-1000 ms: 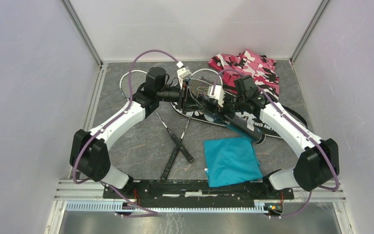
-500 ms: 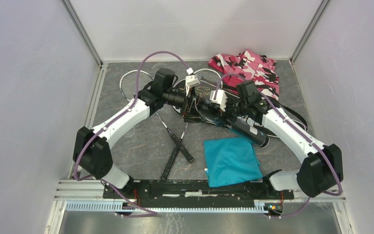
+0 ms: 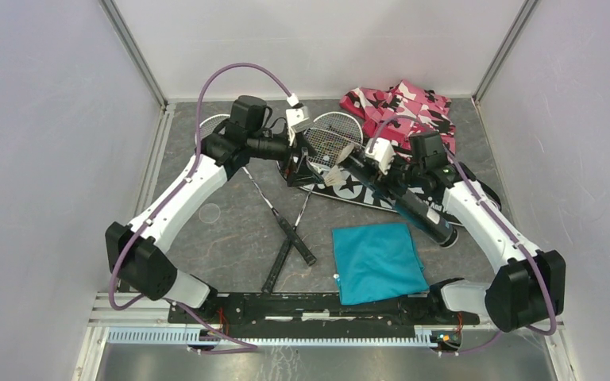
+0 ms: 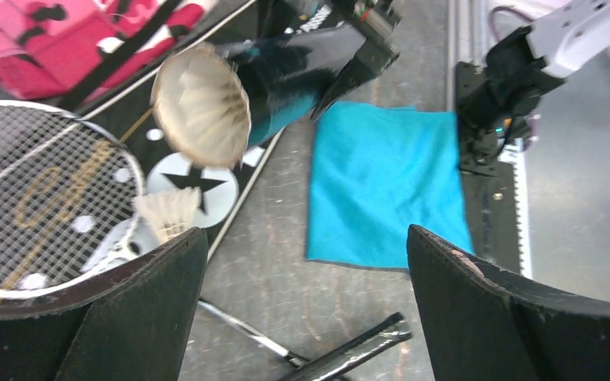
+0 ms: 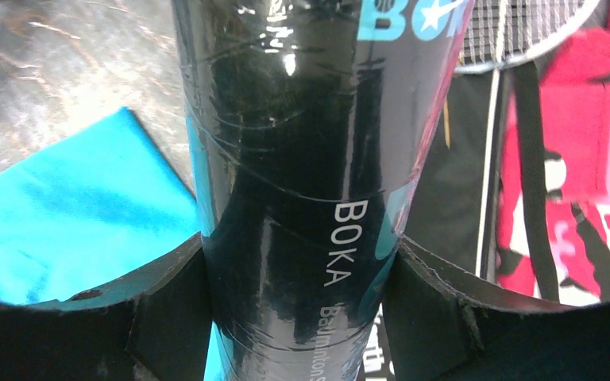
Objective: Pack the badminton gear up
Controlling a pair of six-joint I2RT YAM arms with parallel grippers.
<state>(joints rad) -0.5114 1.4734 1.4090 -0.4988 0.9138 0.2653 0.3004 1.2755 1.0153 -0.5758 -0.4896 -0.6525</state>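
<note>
My right gripper (image 3: 391, 184) (image 5: 298, 270) is shut on the long black tube (image 3: 413, 210) (image 5: 302, 159), which it holds slanted above the black racquet-shaped bag (image 3: 363, 196). A white shuttlecock (image 4: 202, 103) sits in the tube's open mouth. A second shuttlecock (image 4: 167, 210) lies on the bag beside a racquet head (image 4: 40, 198). My left gripper (image 3: 292, 165) (image 4: 306, 234) stands wide open and holds nothing, a short way from the tube's mouth. Two racquets (image 3: 333, 131) lie with their black handles crossed (image 3: 290, 238); the left one's head (image 3: 214, 127) is partly hidden by my left arm.
A teal square cloth (image 3: 377, 262) (image 4: 381, 182) lies flat near the front, right of the handles. Pink-black camouflage fabric (image 3: 409, 107) is bunched at the back right. A small clear round disc (image 3: 209, 213) rests on the table at the left. White walls close three sides.
My left gripper has opened, left the shuttlecock in the tube's mouth and drawn back to the left. My right arm has shifted the tube a little to the right.
</note>
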